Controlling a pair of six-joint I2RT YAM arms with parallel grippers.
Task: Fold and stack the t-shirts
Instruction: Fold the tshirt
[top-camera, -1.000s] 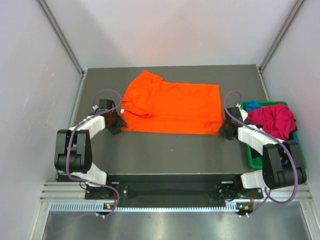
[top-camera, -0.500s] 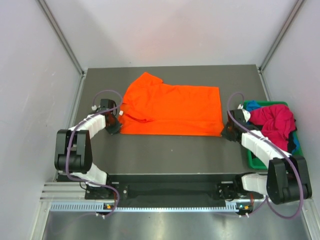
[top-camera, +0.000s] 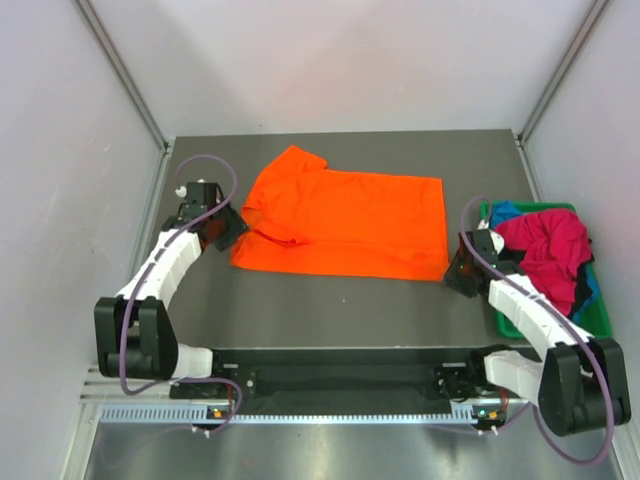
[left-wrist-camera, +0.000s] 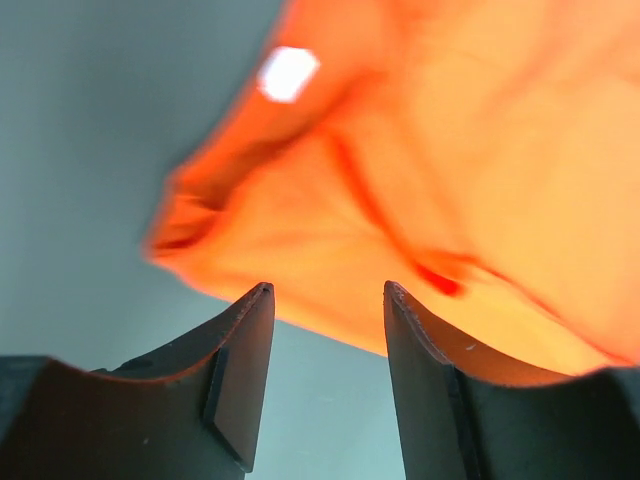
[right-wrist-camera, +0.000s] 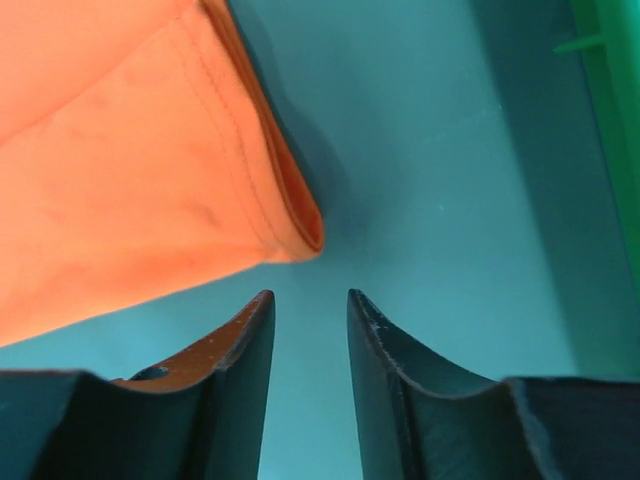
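The orange t-shirt (top-camera: 345, 220) lies folded on the grey table, collar to the left. My left gripper (top-camera: 228, 228) is open at the shirt's left edge by the collar; in the left wrist view (left-wrist-camera: 325, 290) the orange cloth (left-wrist-camera: 420, 190) lies just beyond the fingertips. My right gripper (top-camera: 456, 272) is open just off the shirt's near right corner; in the right wrist view (right-wrist-camera: 310, 297) that hemmed corner (right-wrist-camera: 290, 215) lies just ahead of the fingertips, untouched. The magenta-red t-shirt (top-camera: 548, 245) and the blue t-shirt (top-camera: 505, 211) lie crumpled in the green bin (top-camera: 510, 320).
The green bin stands at the table's right edge, close beside my right arm; its wall shows in the right wrist view (right-wrist-camera: 610, 110). Grey walls and metal frame posts (top-camera: 125, 75) enclose the table. Bare table (top-camera: 340, 305) lies between the shirt and the arm bases.
The left gripper rose higher above the table. The right gripper pulled back toward the near edge, off the shirt's corner. The shirt's near edge now slants.
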